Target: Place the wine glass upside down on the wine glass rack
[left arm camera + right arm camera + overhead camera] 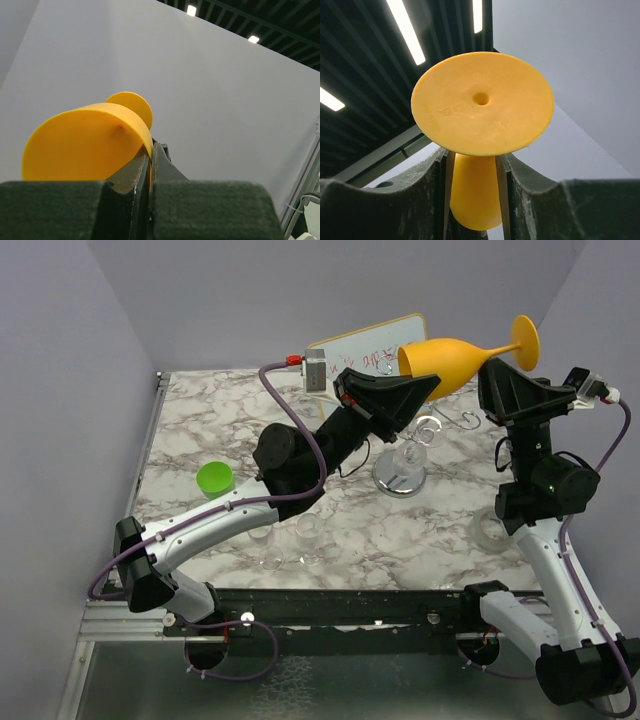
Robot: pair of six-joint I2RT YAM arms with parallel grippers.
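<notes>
Both arms are reaching up, the wine glass held horizontal above the wine glass rack: left claw is closed on its bowl rim, right claw is still part open around its stem.

Red handwriting on the whiteboard, too small to read, faint embossed marks under the glass foot, illegible

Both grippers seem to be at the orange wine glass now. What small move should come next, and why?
Probably close the right gripper, then open the left one: it pinches the wine glass at the bowl rim, while the right gripper's fingers flank the stem under the foot. One hand must let go before the glass can turn over above the wine glass rack.
</notes>
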